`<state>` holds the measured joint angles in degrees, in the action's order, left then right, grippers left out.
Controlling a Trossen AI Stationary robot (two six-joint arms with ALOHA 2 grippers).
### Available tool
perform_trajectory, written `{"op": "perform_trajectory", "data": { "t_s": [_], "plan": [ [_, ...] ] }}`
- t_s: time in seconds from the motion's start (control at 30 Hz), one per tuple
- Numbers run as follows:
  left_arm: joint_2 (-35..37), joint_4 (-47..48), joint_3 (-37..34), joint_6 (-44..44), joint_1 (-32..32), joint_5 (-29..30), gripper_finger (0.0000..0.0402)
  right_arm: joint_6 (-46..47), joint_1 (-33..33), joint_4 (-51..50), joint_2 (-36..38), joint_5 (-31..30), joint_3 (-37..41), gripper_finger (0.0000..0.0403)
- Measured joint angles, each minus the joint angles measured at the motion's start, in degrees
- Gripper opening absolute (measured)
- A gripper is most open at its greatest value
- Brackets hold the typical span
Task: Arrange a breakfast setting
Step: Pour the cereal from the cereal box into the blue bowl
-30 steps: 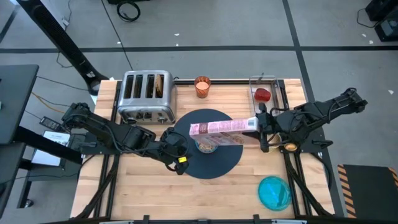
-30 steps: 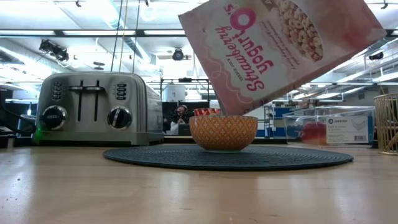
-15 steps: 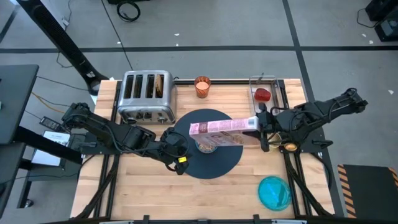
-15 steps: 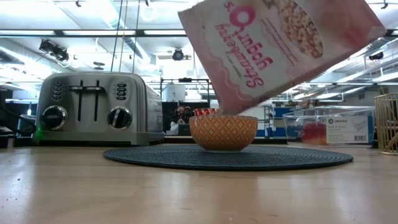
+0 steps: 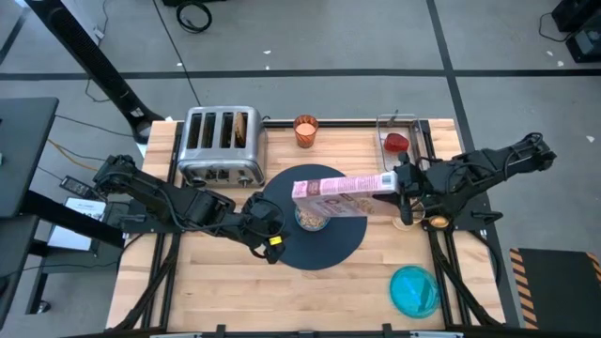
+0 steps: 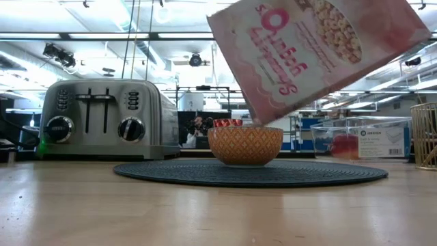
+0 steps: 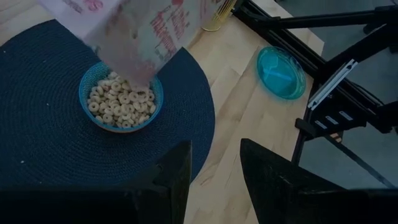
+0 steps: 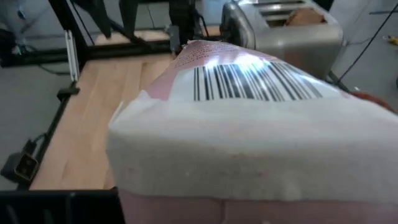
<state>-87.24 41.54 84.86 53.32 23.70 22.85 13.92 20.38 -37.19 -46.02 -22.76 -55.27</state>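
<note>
A small blue bowl (image 7: pixel 121 102) full of cereal rings stands on the dark-blue round mat (image 5: pixel 324 246); it also shows in the low view (image 6: pixel 244 145). My right gripper (image 5: pixel 398 185) is shut on a pink cereal box (image 5: pixel 338 186) that is tipped over the bowl. My left gripper (image 7: pixel 214 180) is open and empty over the mat's near-left edge (image 5: pixel 269 235). The orange cup (image 5: pixel 305 130) stands at the far edge. The teal plate (image 5: pixel 414 289) lies near right. A toast slice (image 5: pixel 243 129) sticks out of a toaster slot. The red fruit (image 5: pixel 397 143) lies in a clear container. My right gripper holds the cereal box by its barcode end (image 5: pixel 383 182), which points to the table's right. It comes at the box about level from the right; the box itself hides the fingers in the right wrist view. The box is lifted clear, its other end (image 6: pixel 263 116) tilted down over the bowl.
A silver toaster (image 5: pixel 221 145) stands at the far left. A clear container (image 6: pixel 362 137) and a yellow mesh holder (image 6: pixel 427 137) stand on the right side. Bare wood lies near left (image 5: pixel 216 282).
My right gripper has gone a little toward the table's right and far edges with the cereal box. The box has shifted with it and turned slightly, its lower end still over the bowl.
</note>
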Motion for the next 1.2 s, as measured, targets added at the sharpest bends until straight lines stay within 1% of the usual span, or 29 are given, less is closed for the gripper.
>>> {"op": "perform_trajectory", "data": {
  "t_s": [0.2,0.33,0.53,0.9,1.03,1.2],
  "plan": [
    [0.00,-1.09,0.00,-0.44,0.00,0.00,0.0144,-0.25,0.07,-0.56,-0.04,0.21,0.02,0.0161],
    [0.00,-1.11,0.00,-0.52,0.00,0.01,0.0144,-0.77,0.02,0.91,-0.33,-1.40,0.02,0.0161],
    [0.07,-1.08,0.00,-0.61,0.00,0.00,0.0144,-2.01,-0.07,2.21,-2.65,-1.38,0.02,0.0161],
    [2.43,-0.91,0.02,-1.95,0.00,-0.02,0.0144,-2.57,-2.96,5.50,-7.29,-1.22,0.02,0.0161],
    [2.60,-0.91,0.02,-2.12,0.00,-0.02,0.0144,-2.05,-3.07,5.84,-7.16,0.20,0.02,0.0161],
    [2.60,-0.90,0.02,-2.12,0.00,-0.02,0.0144,-1.15,-2.91,6.10,-4.70,1.53,0.02,0.0161]
  ]
}}
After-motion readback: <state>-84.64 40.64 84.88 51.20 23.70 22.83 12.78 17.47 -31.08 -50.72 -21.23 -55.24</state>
